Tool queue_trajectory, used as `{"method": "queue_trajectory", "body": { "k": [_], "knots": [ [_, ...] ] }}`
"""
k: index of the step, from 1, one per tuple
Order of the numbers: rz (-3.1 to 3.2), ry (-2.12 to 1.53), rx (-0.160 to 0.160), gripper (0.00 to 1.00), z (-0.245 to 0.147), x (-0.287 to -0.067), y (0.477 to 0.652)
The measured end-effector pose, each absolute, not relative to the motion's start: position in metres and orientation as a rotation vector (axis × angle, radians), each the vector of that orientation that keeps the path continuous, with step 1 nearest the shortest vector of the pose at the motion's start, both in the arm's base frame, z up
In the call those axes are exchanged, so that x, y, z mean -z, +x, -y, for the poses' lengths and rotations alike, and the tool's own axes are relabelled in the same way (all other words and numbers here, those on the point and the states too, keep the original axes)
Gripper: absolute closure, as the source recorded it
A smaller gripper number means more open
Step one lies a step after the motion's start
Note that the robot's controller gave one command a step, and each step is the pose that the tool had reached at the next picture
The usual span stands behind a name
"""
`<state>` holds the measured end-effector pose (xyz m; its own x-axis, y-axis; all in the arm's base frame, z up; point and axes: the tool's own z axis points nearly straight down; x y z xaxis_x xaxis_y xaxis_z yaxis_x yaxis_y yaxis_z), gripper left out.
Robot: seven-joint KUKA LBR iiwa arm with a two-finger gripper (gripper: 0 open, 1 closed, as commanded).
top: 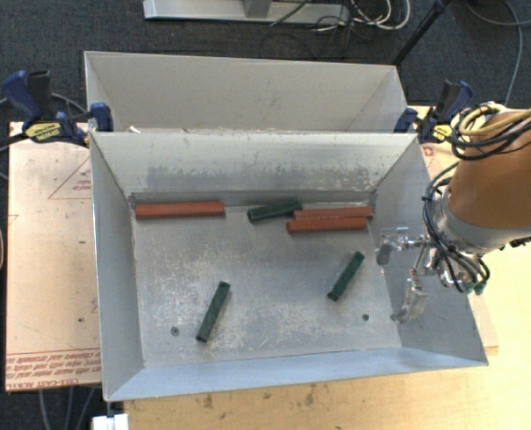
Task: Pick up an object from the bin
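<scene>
While the arm (493,186) leans in from the right, its gripper (398,279) hangs at the foot of the sloping right wall of the bin (265,330), over bare floor. Its two fingers (407,308) stand spread apart, one nearer the back and one nearer the front, and nothing lies between them. Nearest to it is a short dark green bar (346,277), lying tilted just beside the gripper on the side toward the bin's middle (close, yet not touching it). Farther back, along the foot of the rear wall, two reddish-brown bars (329,219) lie pressed side by side. Another dark green bar (274,211) lies at their left end, and a lone reddish-brown bar (180,210) lies farther left. A third green bar (213,312) lies slanted toward the front left, well apart from the rest.
</scene>
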<state>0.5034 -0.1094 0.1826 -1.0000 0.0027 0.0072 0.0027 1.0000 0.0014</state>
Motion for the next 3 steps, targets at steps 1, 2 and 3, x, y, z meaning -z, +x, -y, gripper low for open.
{"method": "queue_trajectory", "body": {
  "k": [1, 2, 3],
  "knots": [
    [3.134, -0.018, 0.004, 0.0, 0.095, -0.083, 0.499],
    [3.142, -0.117, -0.002, 0.0, 0.141, -0.096, 0.498],
    [3.144, 0.045, 0.005, 0.0, 0.076, -0.101, 0.516]
  ]
}}
